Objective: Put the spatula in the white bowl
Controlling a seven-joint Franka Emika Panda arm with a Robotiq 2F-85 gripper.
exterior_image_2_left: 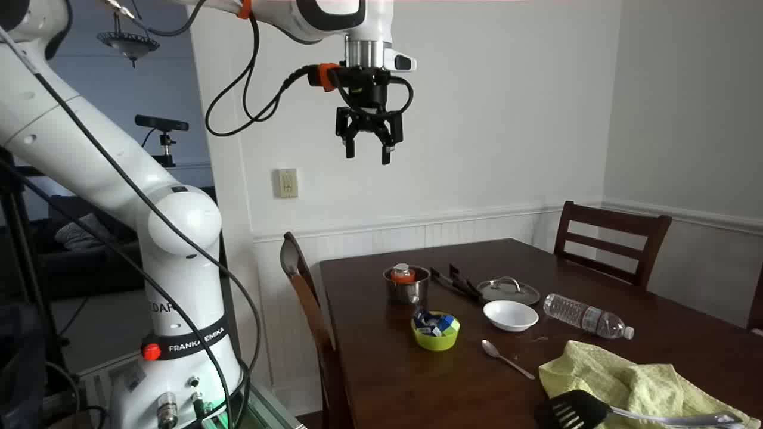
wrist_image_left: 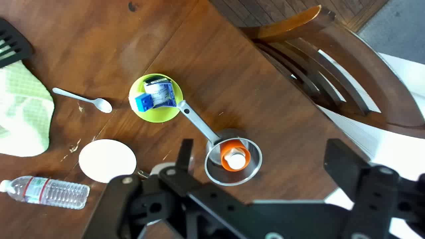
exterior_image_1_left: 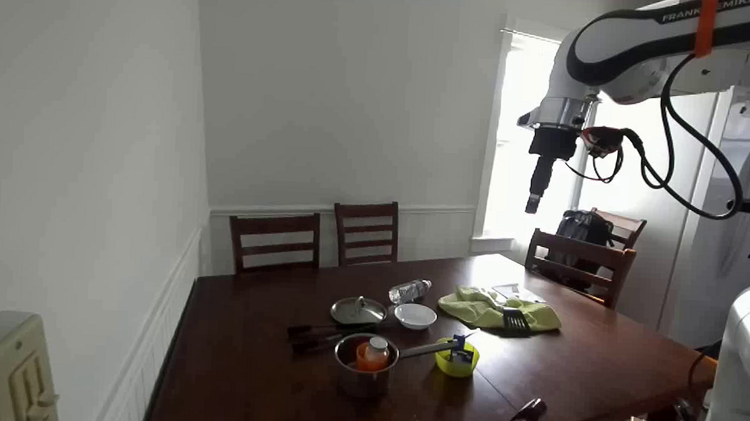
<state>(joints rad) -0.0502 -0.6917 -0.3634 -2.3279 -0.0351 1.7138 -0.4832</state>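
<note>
The spatula has a black slotted head (exterior_image_2_left: 575, 408) and a metal handle, and lies on a light green cloth (exterior_image_2_left: 650, 387). In the wrist view only part of its head (wrist_image_left: 11, 43) shows at the left edge. The small white bowl (exterior_image_2_left: 511, 316) stands upright on the table with nothing visible in it. It also shows in an exterior view (exterior_image_1_left: 415, 316) and in the wrist view (wrist_image_left: 107, 161). My gripper (exterior_image_2_left: 368, 158) is open and empty, pointing down high above the table. In the wrist view, the steel pot appears between its fingertips (wrist_image_left: 261, 146), far below.
The steel pot (exterior_image_2_left: 408, 293) holds an orange cup with a bottle. A lime bowl (exterior_image_2_left: 435, 342) with blue packets, a spoon (exterior_image_2_left: 506, 360), a pot lid (exterior_image_1_left: 345, 312), black-handled utensils (exterior_image_1_left: 319, 329) and a water bottle (exterior_image_2_left: 587, 316) surround the white bowl. Chairs (exterior_image_1_left: 361, 235) stand round the table.
</note>
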